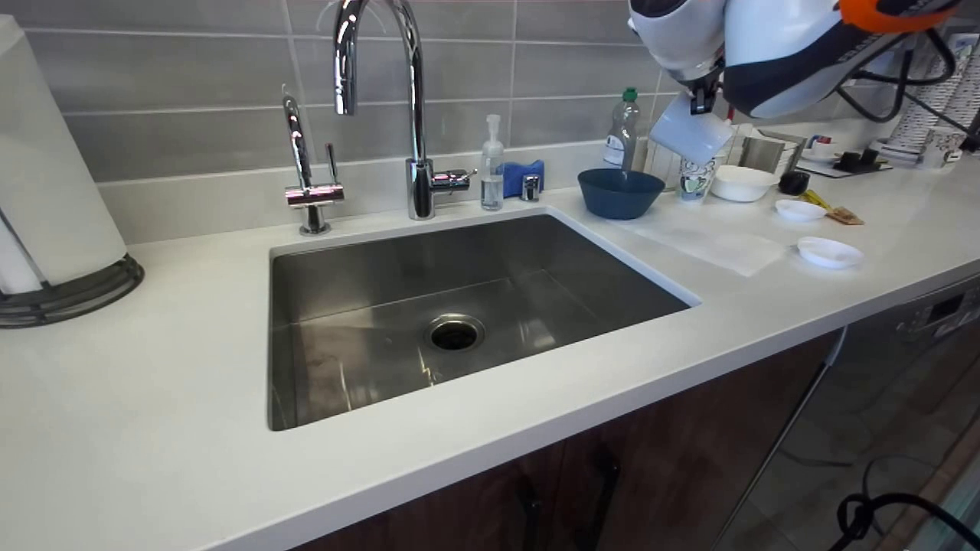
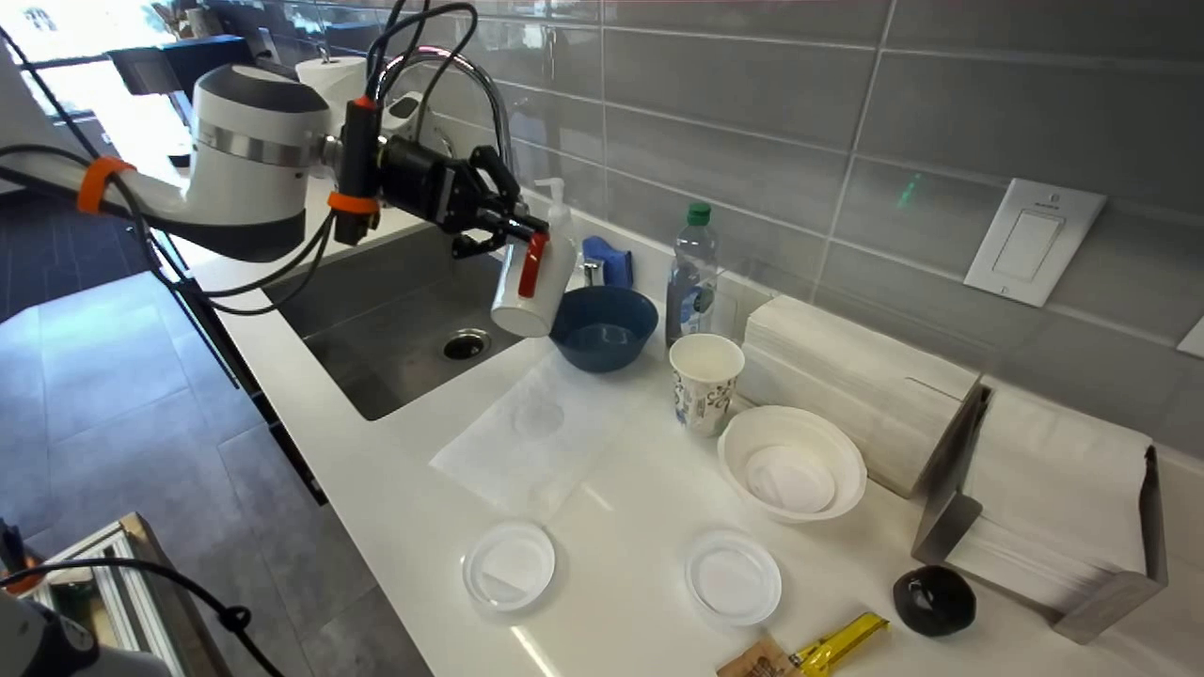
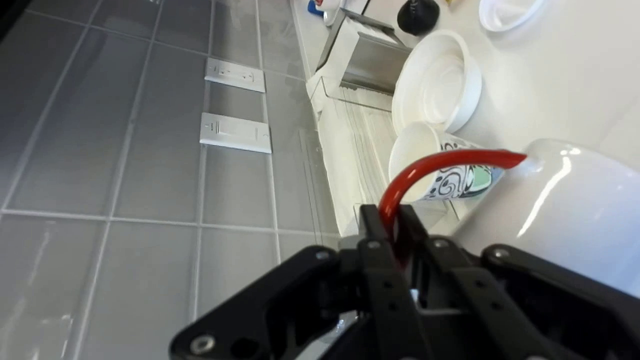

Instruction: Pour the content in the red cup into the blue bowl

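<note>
White mug (image 1: pixel 687 134) with red handle (image 3: pixel 450 158), raised, long axis slanting, is pinched by that handle in the tool (image 3: pixel 391 224), the blue bowl (image 1: pixel 620 200), likely pouring target, near and lower on the bench (image 1: pixel 176 383).

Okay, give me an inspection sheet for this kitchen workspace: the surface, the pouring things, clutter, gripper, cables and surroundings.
Surface: white countertop, with a thin pale sheet lying on it.
Job's things: red-handled white mug tilted, off the countertop, contents not visible; blue bowl upright on the countertop.
Clutter: patterned paper cup, white bowl, small white dishes, green-capped bottle, black round object, yellow packet.
Grippers: the single gripper is shut on the mug's red handle.
Cables: black cables loop beside the robot arm.
Surroundings: steel sink, chrome faucet, grey tile wall.
</note>
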`<act>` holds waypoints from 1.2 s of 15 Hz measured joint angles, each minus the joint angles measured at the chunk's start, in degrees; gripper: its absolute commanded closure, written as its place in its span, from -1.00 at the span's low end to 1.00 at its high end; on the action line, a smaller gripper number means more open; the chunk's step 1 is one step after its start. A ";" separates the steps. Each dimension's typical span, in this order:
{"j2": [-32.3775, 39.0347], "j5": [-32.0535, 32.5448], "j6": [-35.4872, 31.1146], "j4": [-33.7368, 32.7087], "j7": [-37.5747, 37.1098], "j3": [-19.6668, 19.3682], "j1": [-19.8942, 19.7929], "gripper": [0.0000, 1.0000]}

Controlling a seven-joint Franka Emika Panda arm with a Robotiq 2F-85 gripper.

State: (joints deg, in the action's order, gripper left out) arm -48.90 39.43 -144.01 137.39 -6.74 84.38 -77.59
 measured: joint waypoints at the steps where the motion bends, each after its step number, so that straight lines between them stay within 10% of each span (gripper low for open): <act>1: -0.10 0.25 -2.14 1.78 -2.61 -1.28 1.67 0.94; 10: -9.31 1.05 -34.48 19.16 -19.40 -14.95 9.72 0.94; 18: -17.96 -2.51 -56.77 21.23 -32.79 -8.90 -6.05 0.76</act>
State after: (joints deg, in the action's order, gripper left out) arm -66.86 36.92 -200.77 158.62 -39.53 75.48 -83.64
